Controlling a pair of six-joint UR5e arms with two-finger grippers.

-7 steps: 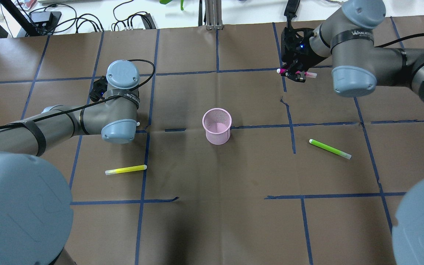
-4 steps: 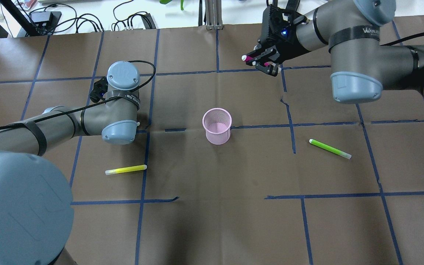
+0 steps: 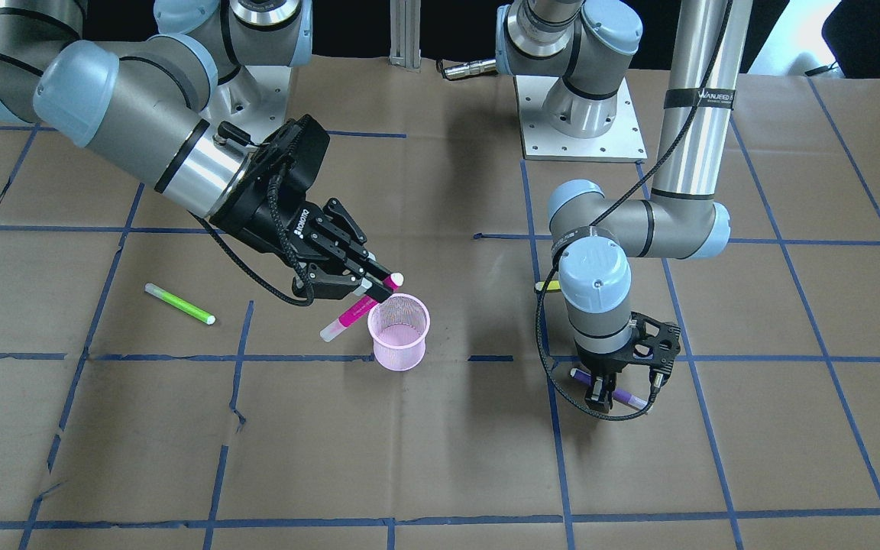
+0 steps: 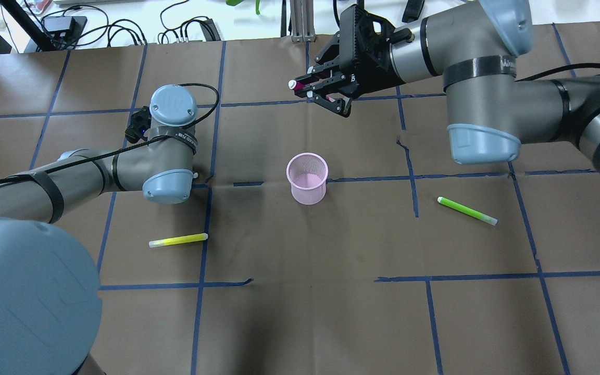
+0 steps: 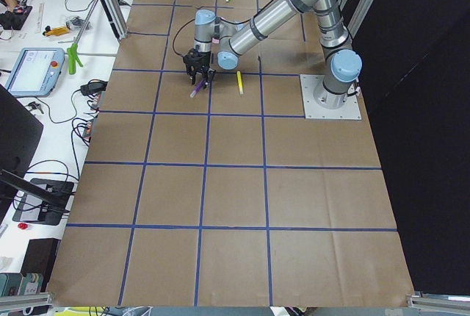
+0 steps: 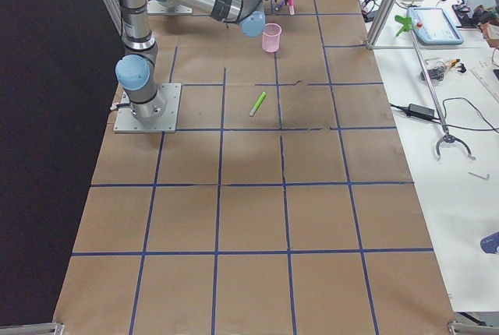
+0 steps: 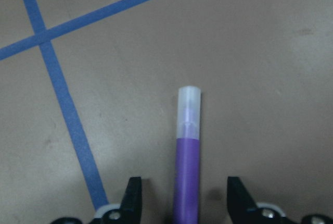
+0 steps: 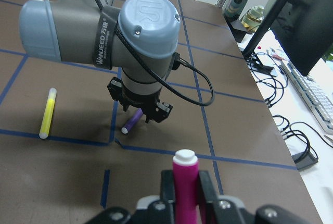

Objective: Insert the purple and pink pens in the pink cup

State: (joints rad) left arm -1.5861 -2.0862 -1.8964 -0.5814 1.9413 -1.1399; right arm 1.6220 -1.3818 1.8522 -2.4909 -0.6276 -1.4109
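Note:
The pink mesh cup [image 4: 307, 178] stands upright mid-table; it also shows in the front-facing view [image 3: 399, 332]. My right gripper [image 3: 370, 289] is shut on the pink pen [image 3: 356, 311] and holds it tilted in the air, just beside and above the cup's rim. In the overhead view the right gripper [image 4: 321, 91] and the pink pen [image 4: 296, 84] sit beyond the cup. The purple pen [image 7: 187, 177] lies flat on the table between the open fingers of my left gripper [image 3: 599, 397]. The fingers stand apart from the pen. The purple pen also shows in the right wrist view [image 8: 132, 121].
A green pen [image 4: 466, 210] lies on the right half of the table. A yellow pen [image 4: 178, 240] lies on the left half, near my left arm's elbow. Blue tape lines cross the brown paper table cover [image 4: 300, 291].
My right gripper has carried the pink pen leftward from the far right toward the table's middle, near the cup. My left arm has barely moved.

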